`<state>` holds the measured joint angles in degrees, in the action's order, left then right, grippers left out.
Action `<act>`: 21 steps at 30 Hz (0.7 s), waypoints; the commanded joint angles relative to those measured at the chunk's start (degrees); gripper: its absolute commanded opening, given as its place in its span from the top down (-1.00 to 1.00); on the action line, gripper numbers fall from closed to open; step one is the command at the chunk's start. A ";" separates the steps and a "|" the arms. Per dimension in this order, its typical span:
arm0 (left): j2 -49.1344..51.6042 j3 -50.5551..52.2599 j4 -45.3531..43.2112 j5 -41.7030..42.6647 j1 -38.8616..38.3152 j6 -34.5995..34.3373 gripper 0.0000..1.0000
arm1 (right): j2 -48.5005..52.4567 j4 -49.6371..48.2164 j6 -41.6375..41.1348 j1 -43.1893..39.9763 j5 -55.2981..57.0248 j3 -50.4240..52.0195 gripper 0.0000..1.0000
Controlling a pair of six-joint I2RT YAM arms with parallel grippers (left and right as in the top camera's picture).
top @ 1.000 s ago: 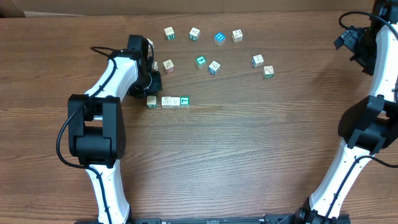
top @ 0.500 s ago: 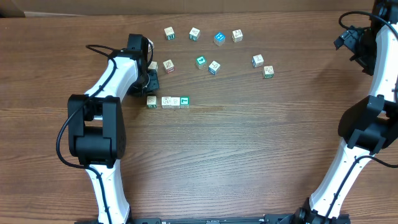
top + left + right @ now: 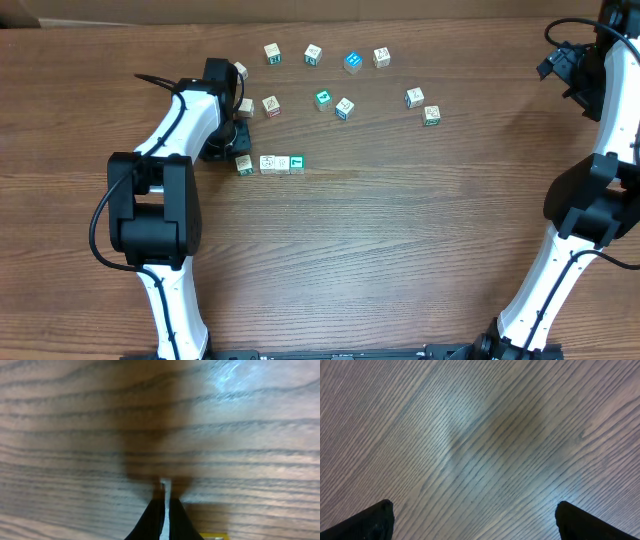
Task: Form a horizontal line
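Since a second ago, we see the left arm (image 3: 190, 115) swing slightly, carrying the left gripper (image 3: 164, 506) a little to the left, slightly away from the left end of the horizontal line (image 3: 275, 163). That move uncovers a pale cube (image 3: 246, 107) that the arm had half hidden. The line's leftmost cube has turned a little, and the right arm has not moved.

We count four cubes in the horizontal line, three pale and one teal end cube (image 3: 296, 161) on its right. It lies on the table (image 3: 400, 230) left of centre, just below the scattered cubes. Its leftmost cube (image 3: 244, 165) sits a little askew.

We count eleven loose cubes above it. One is a blue cube (image 3: 352, 61), one is a teal cube (image 3: 322, 98), and the rest are mostly pale, including one (image 3: 240, 70) right beside the left wrist.

The left gripper is pinched shut over bare wood, and we see nothing held in it. From overhead it crowds the line's left end. The right gripper (image 3: 475, 522) is spread wide over bare table at the far right, well apart from every cube.
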<state>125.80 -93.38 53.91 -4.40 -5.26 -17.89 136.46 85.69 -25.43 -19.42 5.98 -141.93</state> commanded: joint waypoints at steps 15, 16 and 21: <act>1.29 0.68 1.99 2.54 0.28 -0.04 0.91 | -0.96 -0.11 0.22 -0.20 0.13 0.17 -1.00; 1.29 0.68 1.84 3.06 0.31 -0.04 0.92 | -0.96 -0.11 0.22 -0.20 0.13 0.17 -1.00; 1.29 0.68 1.09 4.04 0.20 0.15 0.92 | -0.96 -0.11 0.22 -0.20 0.11 0.17 -1.00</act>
<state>125.80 -93.38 55.79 -2.59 -4.99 -17.87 136.46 85.67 -25.43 -19.42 5.98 -141.93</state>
